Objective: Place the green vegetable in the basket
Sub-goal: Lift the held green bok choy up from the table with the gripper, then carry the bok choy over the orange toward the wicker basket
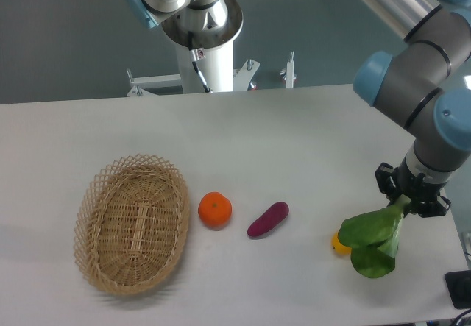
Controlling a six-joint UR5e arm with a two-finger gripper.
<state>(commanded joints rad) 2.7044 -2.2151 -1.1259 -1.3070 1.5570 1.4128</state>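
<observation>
The basket [132,225] sits on the table [294,135] with nothing inside. Well to its right, the hand [409,198] pinches the green vegetable [374,239] by its stem.

Between the gripper [404,202], shut on the bok choy [374,239] at the right, and the basket [132,224] at the left, the orange [215,210] and the purple vegetable [268,218] sit in a row on the table [294,135]. The far half of the table is bare. A yellow vegetable [339,244] lies just beside the leaves
</observation>
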